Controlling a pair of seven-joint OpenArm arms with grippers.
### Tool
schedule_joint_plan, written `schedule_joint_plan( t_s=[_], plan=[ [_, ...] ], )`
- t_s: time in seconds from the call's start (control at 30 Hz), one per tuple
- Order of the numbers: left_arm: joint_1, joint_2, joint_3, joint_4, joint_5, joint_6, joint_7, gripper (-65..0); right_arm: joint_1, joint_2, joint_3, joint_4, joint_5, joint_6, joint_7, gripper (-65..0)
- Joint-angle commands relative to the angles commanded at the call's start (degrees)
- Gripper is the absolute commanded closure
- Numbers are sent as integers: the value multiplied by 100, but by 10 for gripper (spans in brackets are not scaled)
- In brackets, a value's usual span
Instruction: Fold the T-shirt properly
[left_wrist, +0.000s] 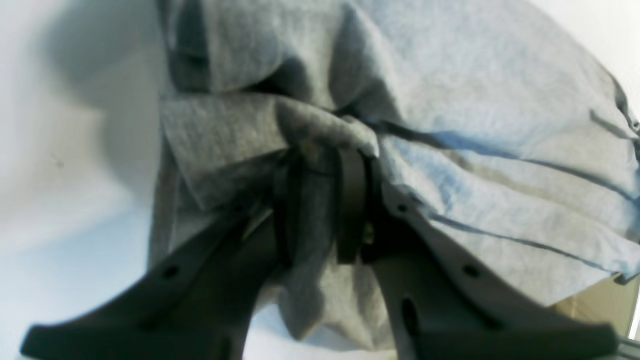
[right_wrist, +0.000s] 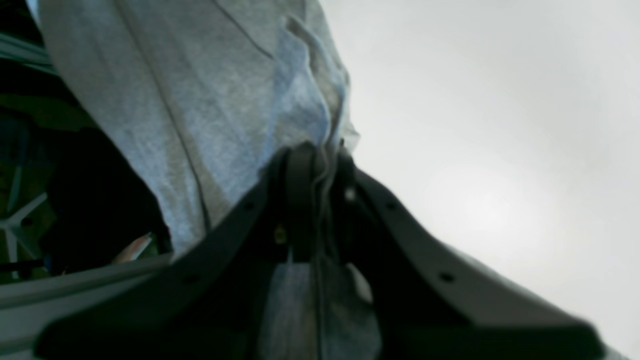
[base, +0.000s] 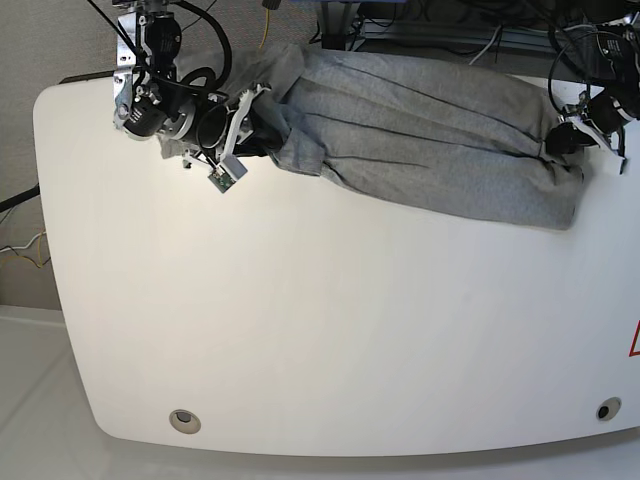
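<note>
1. Nearest in the base view is the bare white desk (base: 320, 330); nothing lies on its front half; two small round fittings sit near its front edge.
2. Farther back lies one T-shirt (base: 430, 130), a single heather-grey garment stretched in a loose band along the far edge of the desk, rumpled, creased and not yet folded; no lettering shows on the side facing up.
3. There are two grippers, one at each end of the band; the right gripper (right_wrist: 315, 165) is clamped on a thin bunch of fabric at one end, with cloth pinched between its jaws and hanging past them.
4. The left gripper (left_wrist: 325, 165) is likewise closed on a thicker gathered wad at the other end; the wrist view is blurred, so whether it holds hem, sleeve or shoulder cannot be told.
5. Handling, as a judgement: the cotton is light, soft and limp; it will sag and bunch between the two holds, slide easily over the smooth desk, and not tear under gentle pull.
6. Better holds would probably be flat corners at the shoulders or hem, taken in a single layer.
</note>
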Motion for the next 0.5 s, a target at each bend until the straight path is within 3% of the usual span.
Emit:
schedule_joint_plan(
  t_s=[0.37, 0.5],
  plan=[
    [0, 0, -18, 0, 0, 0, 26, -109, 237, -26, -9, -62, -132, -18, 0, -59],
    [0, 0, -18, 0, 0, 0, 53, -109, 378, -211, -9, -273, -299, -18, 0, -59]
  ],
)
